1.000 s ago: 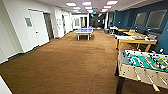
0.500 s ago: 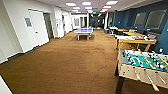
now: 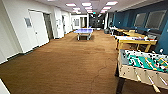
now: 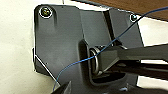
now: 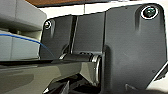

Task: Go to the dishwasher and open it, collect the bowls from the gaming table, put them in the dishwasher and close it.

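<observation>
The gaming table (image 3: 132,72) stands at the right edge of the head view, close by. It has a green field, rods with handles and a pale side wall. I cannot make out the bowls on it from here. The dishwasher is out of view. Both wrist views look onto the robot's own dark plate and jointed bar, with pale surfaces behind.
Brown carpet (image 3: 70,65) stretches ahead down a long room. A blue table-tennis table (image 3: 83,31) stands far ahead in the middle. Wooden tables (image 3: 135,41) line the right side beyond the gaming table. A white wall with doors (image 3: 37,27) runs along the left.
</observation>
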`<state>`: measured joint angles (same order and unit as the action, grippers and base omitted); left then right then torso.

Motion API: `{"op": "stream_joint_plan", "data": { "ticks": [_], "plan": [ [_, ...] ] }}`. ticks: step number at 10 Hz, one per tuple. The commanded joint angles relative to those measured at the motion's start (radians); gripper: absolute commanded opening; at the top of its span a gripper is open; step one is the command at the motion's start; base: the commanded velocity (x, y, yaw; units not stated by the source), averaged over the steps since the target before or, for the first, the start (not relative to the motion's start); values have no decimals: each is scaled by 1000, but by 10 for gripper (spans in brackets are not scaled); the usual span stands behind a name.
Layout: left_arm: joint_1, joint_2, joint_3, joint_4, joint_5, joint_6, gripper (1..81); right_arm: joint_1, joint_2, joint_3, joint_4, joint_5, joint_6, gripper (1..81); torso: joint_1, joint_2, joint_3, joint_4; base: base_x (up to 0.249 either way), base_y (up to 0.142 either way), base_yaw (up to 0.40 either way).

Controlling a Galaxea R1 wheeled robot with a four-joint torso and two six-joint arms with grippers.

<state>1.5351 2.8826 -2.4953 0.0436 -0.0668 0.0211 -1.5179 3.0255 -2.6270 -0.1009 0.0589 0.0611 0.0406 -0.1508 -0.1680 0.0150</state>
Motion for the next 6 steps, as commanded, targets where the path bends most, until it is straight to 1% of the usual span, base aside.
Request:
{"op": "stream_joint_plan", "data": {
  "ticks": [1, 6],
  "plan": [
    [-51, -6, 6, -10, 50, -4, 811, 46, 11, 6, -13, -48, -6, 811, 0, 0, 0, 0, 89, 0, 0],
    [-51, -2, 4, -11, 48, -4, 811, 40, 14, 7, -11, -48, -4, 811, 0, 0, 0, 0, 116, 0, 0]
  ]
}}
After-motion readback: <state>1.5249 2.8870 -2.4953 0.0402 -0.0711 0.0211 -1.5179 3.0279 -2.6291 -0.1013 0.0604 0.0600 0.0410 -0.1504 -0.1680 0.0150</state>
